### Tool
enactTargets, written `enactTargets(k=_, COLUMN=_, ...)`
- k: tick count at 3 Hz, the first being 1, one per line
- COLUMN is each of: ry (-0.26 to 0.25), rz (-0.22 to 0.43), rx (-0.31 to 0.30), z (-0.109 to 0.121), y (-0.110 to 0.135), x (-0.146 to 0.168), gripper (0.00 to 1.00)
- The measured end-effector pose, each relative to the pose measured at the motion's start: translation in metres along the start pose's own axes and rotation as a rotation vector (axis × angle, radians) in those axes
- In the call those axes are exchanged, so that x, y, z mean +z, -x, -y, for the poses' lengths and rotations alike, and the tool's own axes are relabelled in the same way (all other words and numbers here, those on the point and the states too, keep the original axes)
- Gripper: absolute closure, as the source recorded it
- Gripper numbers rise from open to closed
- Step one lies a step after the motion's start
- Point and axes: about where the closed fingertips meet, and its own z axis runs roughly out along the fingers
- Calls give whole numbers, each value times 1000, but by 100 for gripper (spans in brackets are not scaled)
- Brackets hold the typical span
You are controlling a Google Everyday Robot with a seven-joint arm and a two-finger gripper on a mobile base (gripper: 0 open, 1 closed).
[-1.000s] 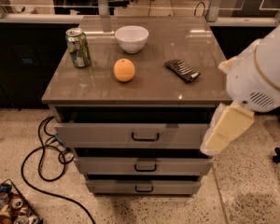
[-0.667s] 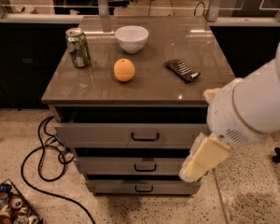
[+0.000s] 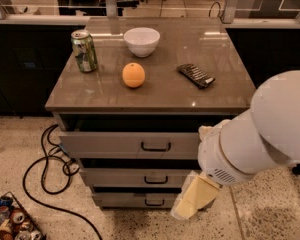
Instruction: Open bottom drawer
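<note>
I've got the gripper (image 3: 194, 200) low because the bottom drawer (image 3: 122, 200) handle (image 3: 154, 202) sits just left of it, ready for a pull; it is fully open.

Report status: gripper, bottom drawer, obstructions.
Gripper low, at bottom drawer's right end, right of its handle. Handle not gripped. Floor cable off left, clear.

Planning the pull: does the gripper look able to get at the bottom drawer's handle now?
Probably yes. The gripper hangs low in front of the bottom drawer, close beside its black handle, with nothing visible between them.
</note>
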Motion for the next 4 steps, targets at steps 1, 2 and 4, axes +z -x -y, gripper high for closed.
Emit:
enactTargets(k=1, ry=22, rz=-14, rx=2, z=-6, y=18, x=45, gripper=0)
enactTargets(k=2, ry=44, rz=-29, rx=14, z=-22, y=37, x=107, gripper=0)
enactTargets(k=4, ry=70, rz=-102, rx=30, z=-72, y=51, x=200, gripper=0)
